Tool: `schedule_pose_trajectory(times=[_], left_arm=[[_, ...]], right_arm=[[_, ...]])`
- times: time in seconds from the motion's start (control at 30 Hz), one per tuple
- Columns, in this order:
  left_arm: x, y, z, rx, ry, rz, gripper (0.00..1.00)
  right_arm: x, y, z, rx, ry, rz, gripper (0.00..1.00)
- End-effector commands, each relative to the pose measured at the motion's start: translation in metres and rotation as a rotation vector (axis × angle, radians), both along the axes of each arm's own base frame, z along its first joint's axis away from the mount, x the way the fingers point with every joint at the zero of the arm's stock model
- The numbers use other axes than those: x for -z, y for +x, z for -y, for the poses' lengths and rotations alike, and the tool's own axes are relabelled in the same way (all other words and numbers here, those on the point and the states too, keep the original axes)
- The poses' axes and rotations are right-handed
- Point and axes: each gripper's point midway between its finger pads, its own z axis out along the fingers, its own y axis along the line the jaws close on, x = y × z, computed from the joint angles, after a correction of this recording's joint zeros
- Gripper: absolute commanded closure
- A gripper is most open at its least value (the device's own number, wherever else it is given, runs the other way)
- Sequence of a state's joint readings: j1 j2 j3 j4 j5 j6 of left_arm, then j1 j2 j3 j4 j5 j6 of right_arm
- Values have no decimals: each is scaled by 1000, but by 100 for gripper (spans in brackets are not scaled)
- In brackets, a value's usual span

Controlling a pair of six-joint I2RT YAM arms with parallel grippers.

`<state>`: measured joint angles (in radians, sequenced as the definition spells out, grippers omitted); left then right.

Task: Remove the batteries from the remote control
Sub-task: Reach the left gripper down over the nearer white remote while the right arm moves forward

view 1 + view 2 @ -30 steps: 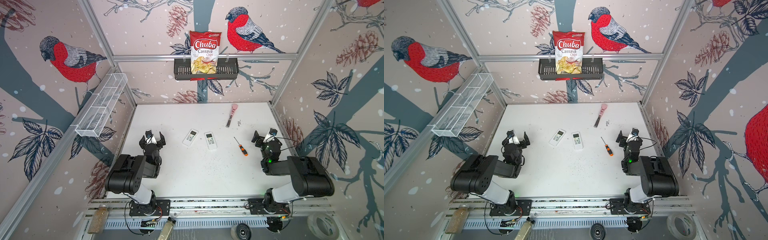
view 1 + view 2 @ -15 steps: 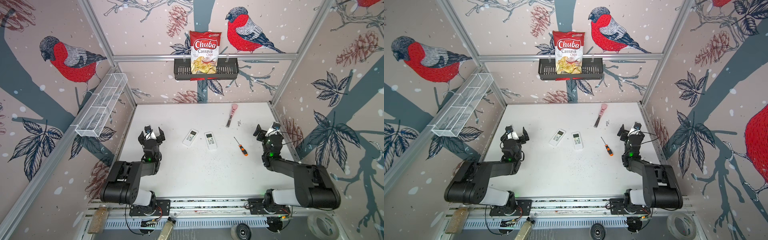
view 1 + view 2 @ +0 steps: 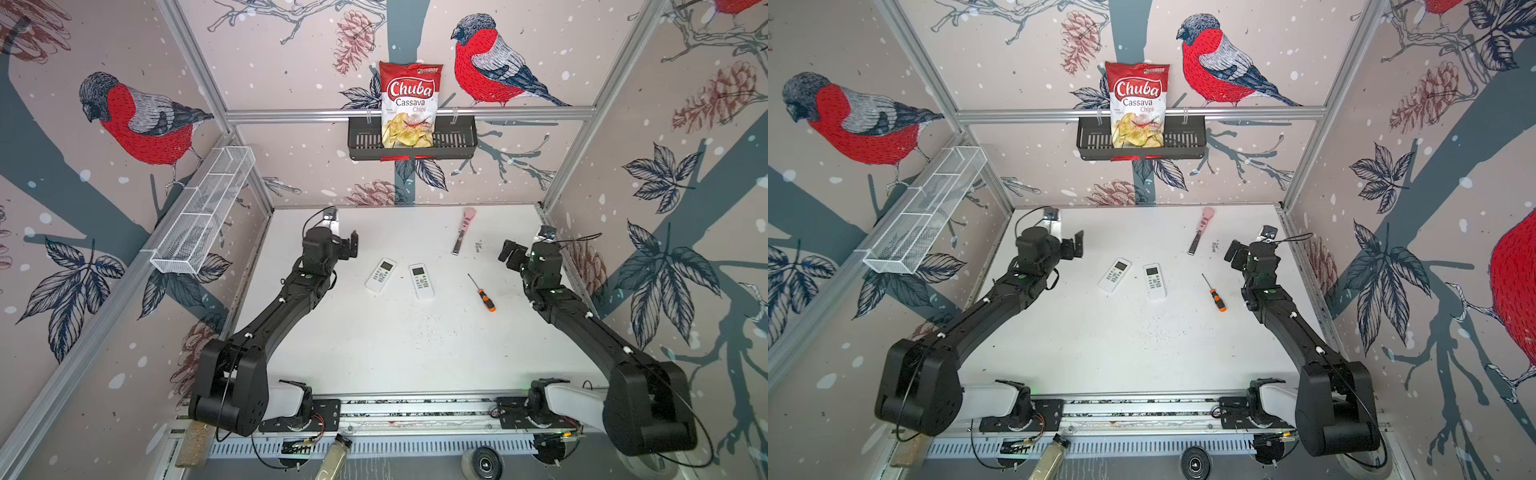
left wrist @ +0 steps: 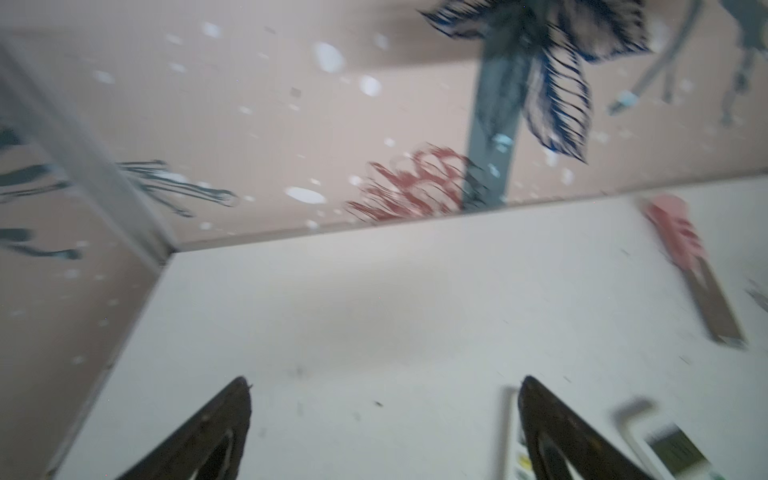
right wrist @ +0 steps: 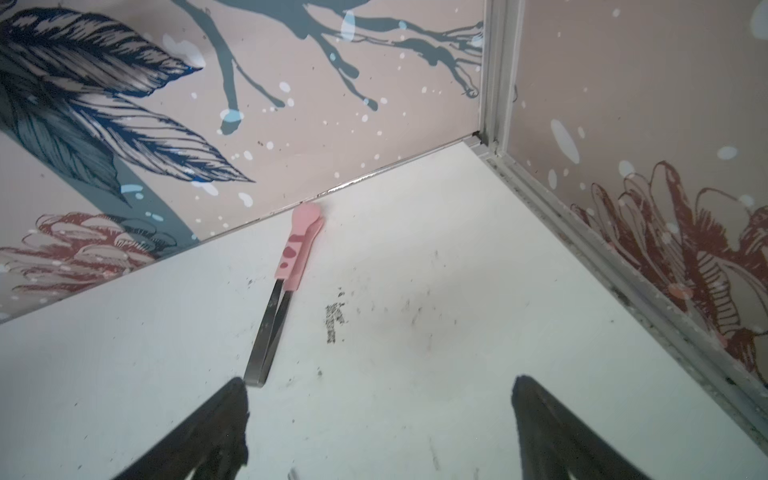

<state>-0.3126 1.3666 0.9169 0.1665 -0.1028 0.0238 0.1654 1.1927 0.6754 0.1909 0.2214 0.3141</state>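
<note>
Both arms reached forward from tucked pose. Open, empty left gripper (image 4: 384, 380) came near remotes (image 3: 381, 275); open, empty right gripper (image 5: 379, 380) stayed farther off. No batteries showed, likely still inside remotes. Unloading not begun.

Both arms extended forward, left hand (image 4: 384, 380) and right hand (image 5: 379, 381) gaping.

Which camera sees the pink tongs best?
The right wrist view. The pink tongs lie whole and sharp there, pink handle and both metal arms clear. In both top views the pink tongs look tiny. In the left wrist view the pink tongs are blurred.
</note>
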Motion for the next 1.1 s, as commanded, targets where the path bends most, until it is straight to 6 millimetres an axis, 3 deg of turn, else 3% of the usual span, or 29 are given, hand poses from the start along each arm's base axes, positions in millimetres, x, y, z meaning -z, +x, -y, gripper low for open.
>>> schedule_pose_trajectory(times=[0.0,0.1,0.3,0.47,0.57,0.77,1.07], left_arm=[[48,-23,44,177,143,-221,1],[66,-25,69,239,243,-324,1],[95,-11,89,275,304,-476,1],[122,3,99,289,368,-571,2],[132,8,106,310,389,-612,4],[150,23,101,249,419,-647,6],[177,16,111,307,397,-727,7]], right_arm=[[9,-11,-21,-70,7,-63,1],[8,-14,-30,-102,27,-65,1],[11,-28,-41,-153,88,-41,1],[4,-34,-55,-200,153,-3,1],[6,-35,-51,-168,167,4,1],[13,-34,-45,-121,166,0,1],[14,-35,-51,-138,153,-4,1]])
